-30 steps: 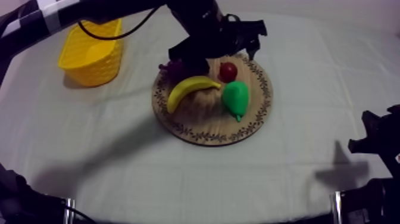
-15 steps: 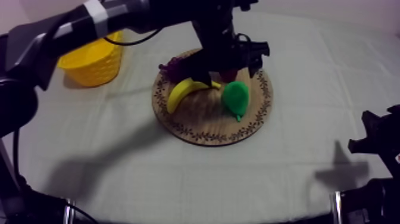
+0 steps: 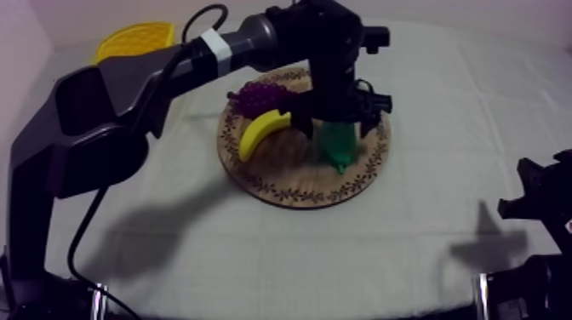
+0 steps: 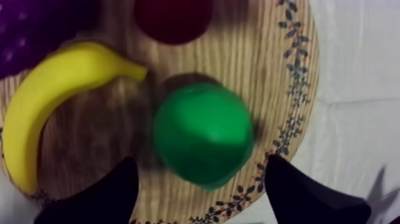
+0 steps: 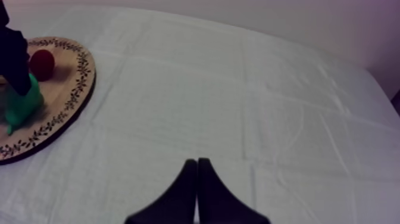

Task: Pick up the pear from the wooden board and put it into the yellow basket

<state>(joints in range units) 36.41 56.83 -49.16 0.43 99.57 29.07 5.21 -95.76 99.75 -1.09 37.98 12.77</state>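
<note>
Changed since a second ago: left arm (image 3: 213, 51) lowered over the pear on the wooden board (image 3: 289, 183), now partly hiding the yellow basket (image 3: 136, 36) at the far left of the surface (image 3: 170, 230). Left jaws apart, one on each side of the pear, not visibly touching it. Pear unmoved on the board's right half: bright green, smooth, rounded, narrow end toward the near rim, just beside the banana (image 3: 260, 132) tip, near the small red fruit (image 4: 172, 18). Grapes (image 3: 255, 98) at the banana's far side. Right jaws together in a narrow wedge over the bare surface, well apart from the board.
</note>
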